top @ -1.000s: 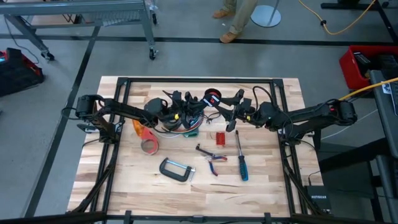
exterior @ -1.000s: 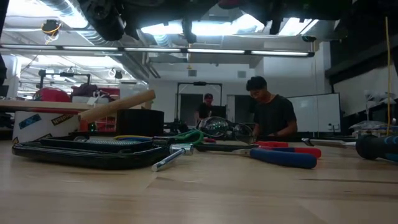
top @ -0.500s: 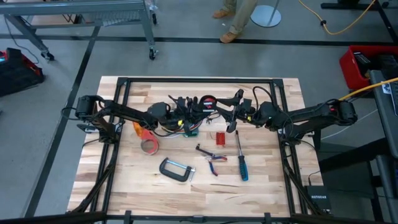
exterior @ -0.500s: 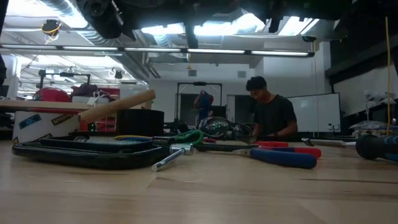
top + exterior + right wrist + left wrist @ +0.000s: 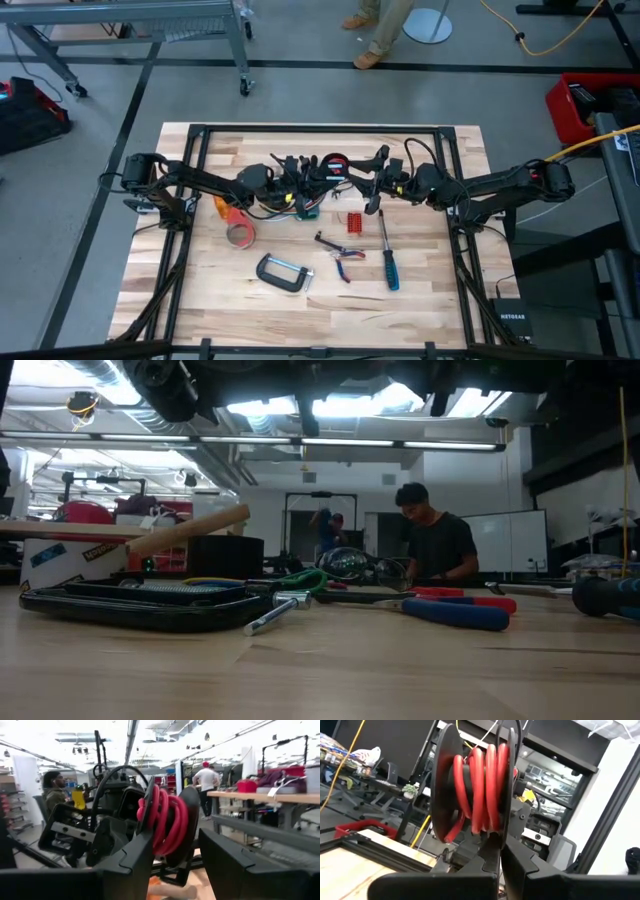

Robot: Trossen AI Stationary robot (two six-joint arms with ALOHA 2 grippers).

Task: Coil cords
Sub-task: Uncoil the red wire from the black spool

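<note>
Left pincer (image 5: pixel 308 180) closed, right pincer (image 5: pixel 362 182) partly open, both raised mid-table

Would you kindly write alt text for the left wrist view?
A black plastic spool wound with thick red cord is clamped between the shut left gripper, held up above the pale wooden table.

The left claw (image 5: pixel 300 176) now sits farther toward the table's middle than a second ago, close against the black spool wound with red cord (image 5: pixel 334 163), and the tangle of coloured cords (image 5: pixel 290 200) beneath it looks more hidden. In the low view, a person in blue (image 5: pixel 322 530) now stands in the far doorway.
</note>
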